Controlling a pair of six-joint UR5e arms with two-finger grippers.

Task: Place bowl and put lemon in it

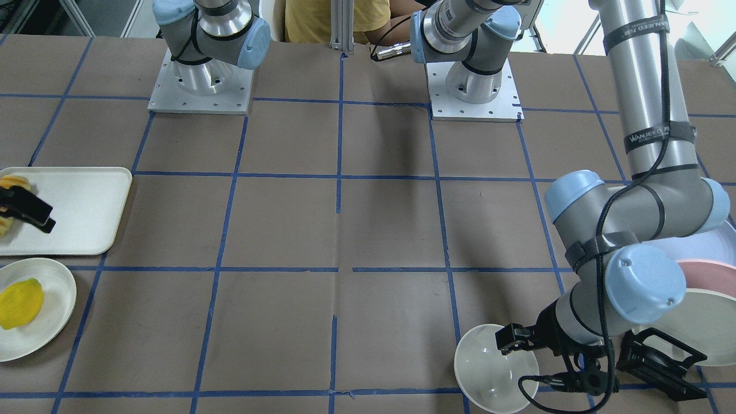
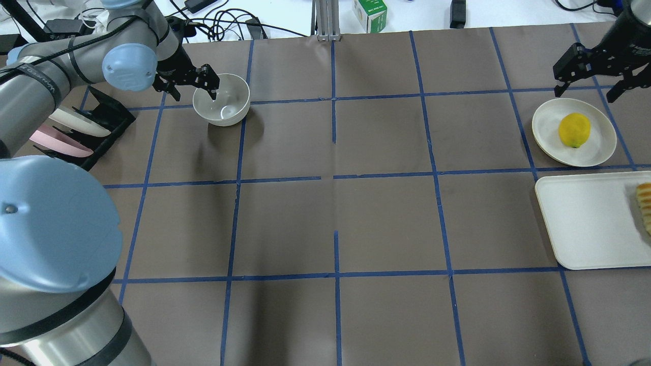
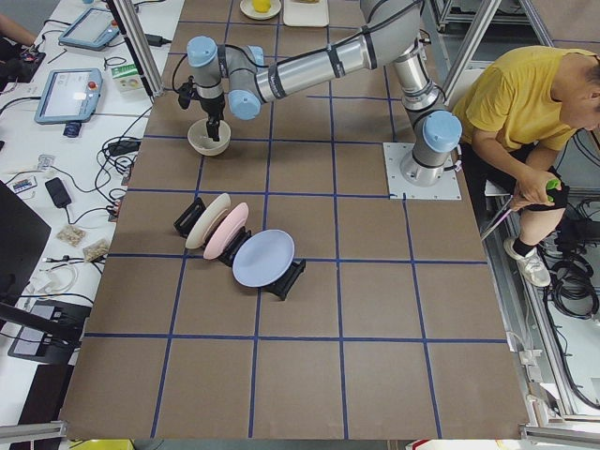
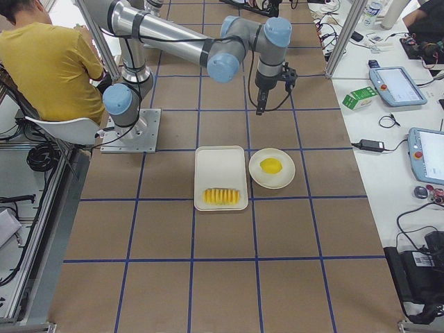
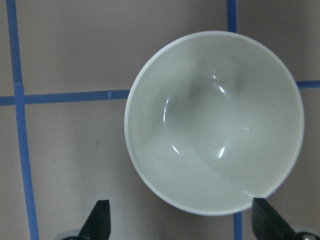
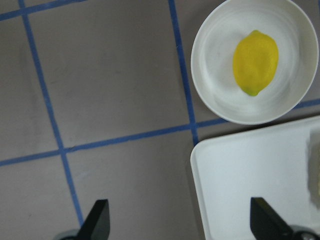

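We see a brown worktop [image 2: 386, 223] crossed by a grid of blue tape lines [image 2: 285, 179]. The bowl [image 5: 215, 125] is glossy off-white and plain. The lemon [image 6: 255, 62] is bright yellow with a greenish tip, on a plain white plate [image 6: 215, 75]; the tray [image 2: 590, 223] is white too, and the ridged bread on it is yellow-brown. In the black rack [image 3: 295, 279] we count a cream plate [image 3: 208, 220], a pink plate [image 3: 228, 232] and a pale blue plate [image 3: 263, 259]. The left arm [image 1: 644, 115] is silver with pale blue joint caps [image 1: 644, 282]; the left fingers [image 5: 99, 220] and right fingers [image 6: 97, 220] are black.
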